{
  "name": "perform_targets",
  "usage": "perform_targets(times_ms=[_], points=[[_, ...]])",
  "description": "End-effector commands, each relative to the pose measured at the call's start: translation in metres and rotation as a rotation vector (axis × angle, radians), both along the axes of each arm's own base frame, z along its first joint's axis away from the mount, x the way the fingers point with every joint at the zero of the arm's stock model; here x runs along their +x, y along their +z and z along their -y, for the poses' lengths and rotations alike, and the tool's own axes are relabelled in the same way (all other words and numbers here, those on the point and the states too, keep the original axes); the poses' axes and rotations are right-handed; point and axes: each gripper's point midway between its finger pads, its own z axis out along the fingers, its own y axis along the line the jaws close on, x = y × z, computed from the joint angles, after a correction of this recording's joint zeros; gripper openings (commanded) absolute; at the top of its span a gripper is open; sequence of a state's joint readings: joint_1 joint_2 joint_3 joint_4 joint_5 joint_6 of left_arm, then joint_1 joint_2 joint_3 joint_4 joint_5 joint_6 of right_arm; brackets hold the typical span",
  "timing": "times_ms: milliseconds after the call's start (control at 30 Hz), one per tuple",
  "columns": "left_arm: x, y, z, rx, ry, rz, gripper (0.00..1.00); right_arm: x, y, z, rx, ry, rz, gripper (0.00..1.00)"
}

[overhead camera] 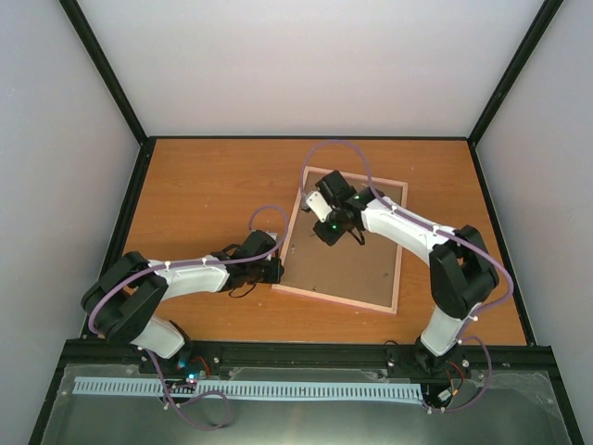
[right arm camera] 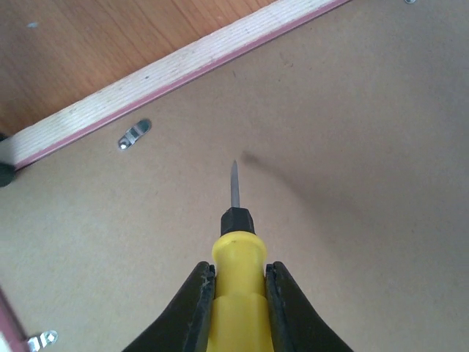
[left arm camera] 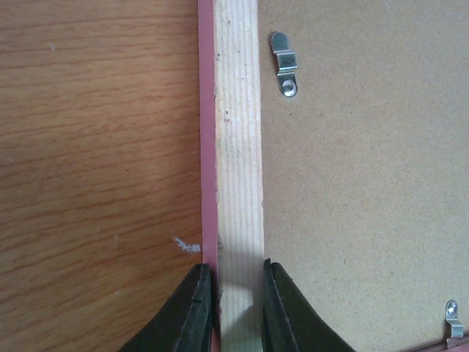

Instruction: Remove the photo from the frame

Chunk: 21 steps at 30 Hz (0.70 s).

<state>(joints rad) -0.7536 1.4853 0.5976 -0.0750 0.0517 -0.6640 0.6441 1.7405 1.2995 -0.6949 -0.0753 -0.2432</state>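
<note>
The pink frame (overhead camera: 334, 298) lies face down on the table, its pale wood rail (left arm camera: 238, 147) around the brown backing board (overhead camera: 345, 267). The photo is hidden under that board. At the frame's near-left corner, my left gripper (overhead camera: 276, 271) is shut on the left rail, one finger on each side (left arm camera: 238, 293). My right gripper (right arm camera: 239, 282) is shut on a yellow-handled screwdriver (right arm camera: 238, 308). It hangs over the far-left part of the board (overhead camera: 326, 228). The screwdriver's metal tip (right arm camera: 234, 183) points at the bare board, apart from the clips.
Small metal turn clips sit along the board's edge (left arm camera: 284, 64) (left arm camera: 454, 323) (right arm camera: 134, 134) (right arm camera: 42, 339). The orange wooden table (overhead camera: 204, 195) is ringed by a black rail and grey walls. The left arm lies low along the near-left of the table.
</note>
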Motion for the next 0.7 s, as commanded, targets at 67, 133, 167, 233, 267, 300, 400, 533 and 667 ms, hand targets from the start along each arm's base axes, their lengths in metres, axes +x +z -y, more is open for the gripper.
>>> perform_targets(times_ms=[67,133,167,233,267,300,400,533,667], points=[[-0.006,0.006,0.001,-0.008,0.008,-0.042,0.05,-0.018,0.028,0.02,0.02,0.027,0.03,0.03],[0.001,0.015,0.005,-0.015,0.007,-0.017,0.09,-0.02,0.033,0.03,0.043,0.017,0.04,0.03],[0.0,0.015,0.002,0.006,0.006,-0.026,0.13,-0.02,0.036,0.035,0.059,0.011,0.043,0.03],[0.008,0.021,0.004,0.021,0.005,-0.009,0.28,-0.021,0.039,0.047,0.086,-0.006,0.05,0.03],[0.012,0.024,0.005,0.029,0.006,0.0,0.34,-0.022,0.041,0.053,0.102,-0.012,0.05,0.03],[0.018,0.026,0.005,0.039,0.01,0.007,0.41,-0.022,0.042,0.059,0.114,-0.024,0.053,0.03],[0.039,0.03,0.005,0.065,0.022,0.011,0.51,-0.023,0.043,0.075,0.151,-0.057,0.065,0.03],[0.075,0.036,0.006,0.062,0.035,0.009,0.54,-0.03,0.045,0.083,0.219,-0.064,0.094,0.03],[0.11,0.041,0.007,0.042,0.028,0.018,0.56,-0.034,0.053,0.085,0.258,-0.05,0.159,0.03]])
